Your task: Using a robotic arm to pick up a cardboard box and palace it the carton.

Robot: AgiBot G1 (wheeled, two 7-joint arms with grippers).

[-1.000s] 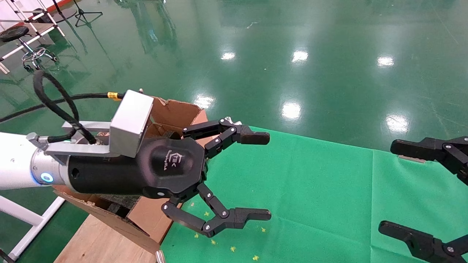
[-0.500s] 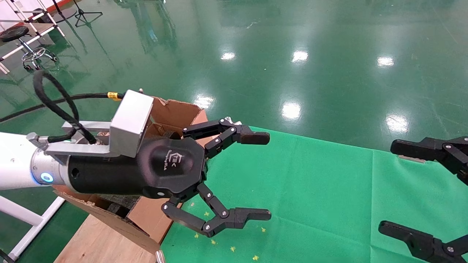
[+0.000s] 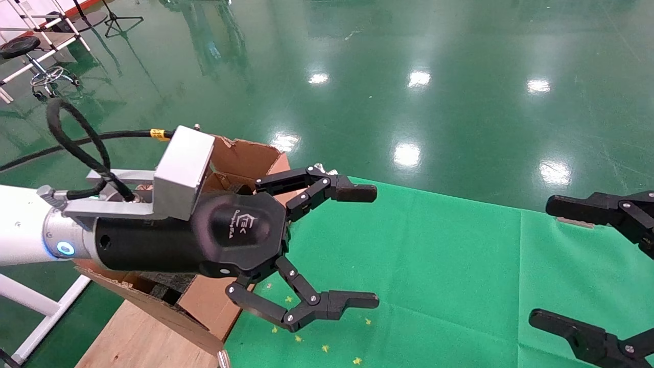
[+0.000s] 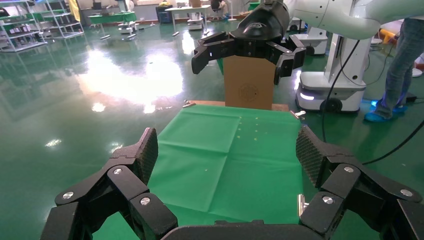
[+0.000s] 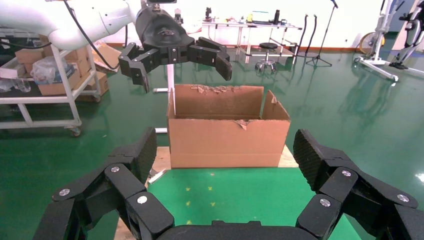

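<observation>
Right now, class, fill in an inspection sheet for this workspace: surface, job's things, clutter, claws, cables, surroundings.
Surface: green cloth over the table, small yellow flecks near the carton.
Job's things: carton open at the table's left end; cardboard box at the right end.
Clutter: nothing seen on the cloth.
Claws: left claw open, raised beside the carton; right claw open at the right edge; both hold nothing.
Cables: black cable looped at the left wrist.
Surroundings: glossy green floor, stool, shelving racks.

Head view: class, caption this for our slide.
Left tool open above green cloth, beside torn carton; right tool open.
</observation>
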